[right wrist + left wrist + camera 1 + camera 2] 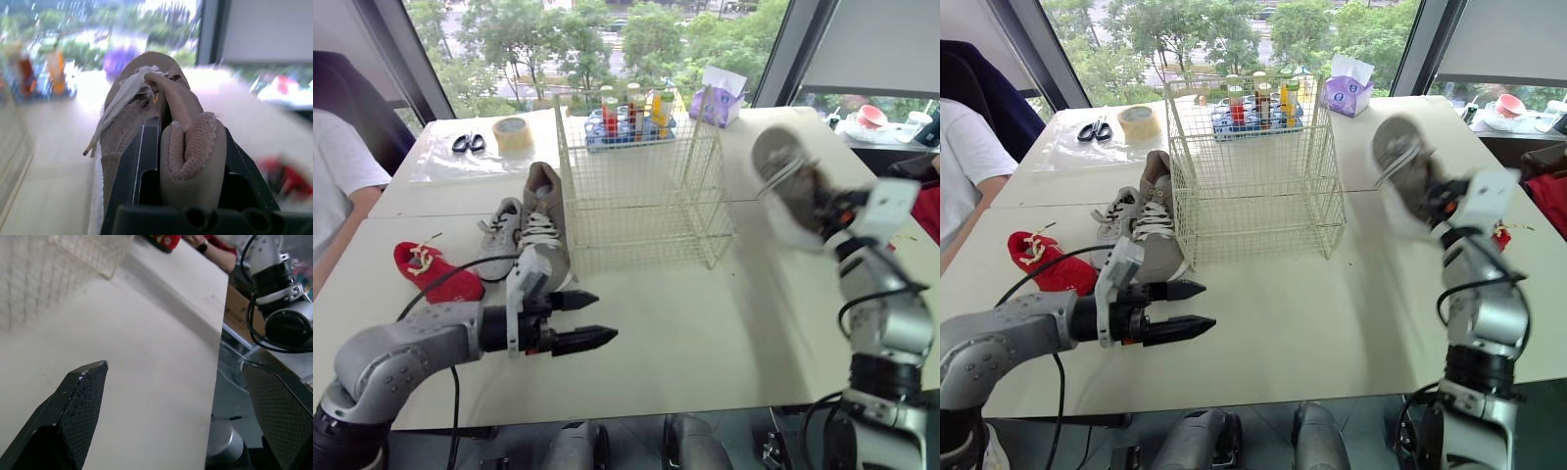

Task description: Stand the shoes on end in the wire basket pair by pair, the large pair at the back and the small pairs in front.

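Large beige suede shoe (781, 176), which we judge light and soft, hangs right of the white wire basket (636, 191), our right gripper (824, 208) jaws clamping its padded heel, left gripper (604, 315) jaws wide.

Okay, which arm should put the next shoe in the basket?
Right. The right hand grips the big beige shoe, raised beside the basket. The left hand is open and holds nothing, low over the table.

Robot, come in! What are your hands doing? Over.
Right gripper shut on tan shoe, raised right of wire basket. Left gripper open above table. Path looks clear.
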